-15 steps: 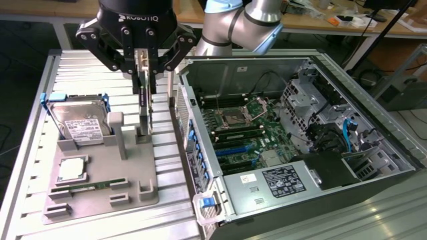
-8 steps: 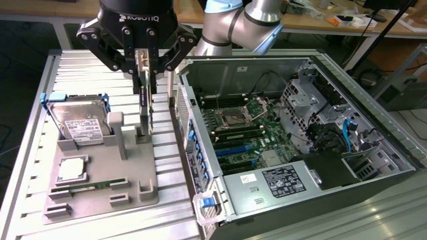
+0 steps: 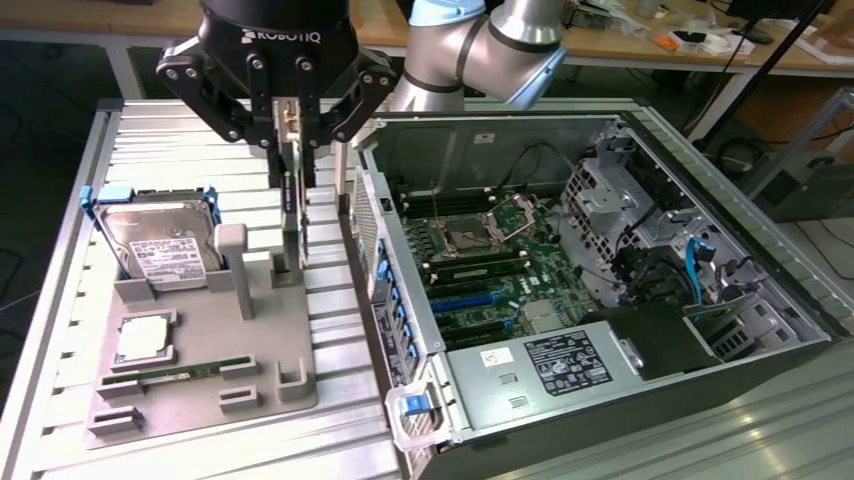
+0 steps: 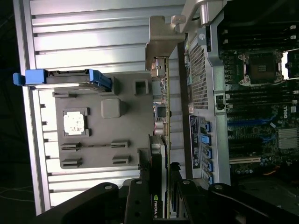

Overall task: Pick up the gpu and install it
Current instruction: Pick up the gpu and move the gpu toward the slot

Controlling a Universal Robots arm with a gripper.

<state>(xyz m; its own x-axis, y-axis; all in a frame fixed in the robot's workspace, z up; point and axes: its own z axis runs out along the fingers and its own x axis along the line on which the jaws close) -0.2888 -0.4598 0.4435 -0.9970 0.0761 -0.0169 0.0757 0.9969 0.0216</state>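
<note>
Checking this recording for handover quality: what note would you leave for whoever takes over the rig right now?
Gripper: jaws shut on the gpu, gripping its upper edge; the card hangs upright, edge-on.
Position: above the grey fixture tray, beside the open computer case. Its lower end is close to the tray's holder; I cannot tell whether it is clear of it.
Done: card grasped.
Left: the card is not yet in the case or seated on the motherboard.
The hard drive sits in the tray, untouched.
</note>
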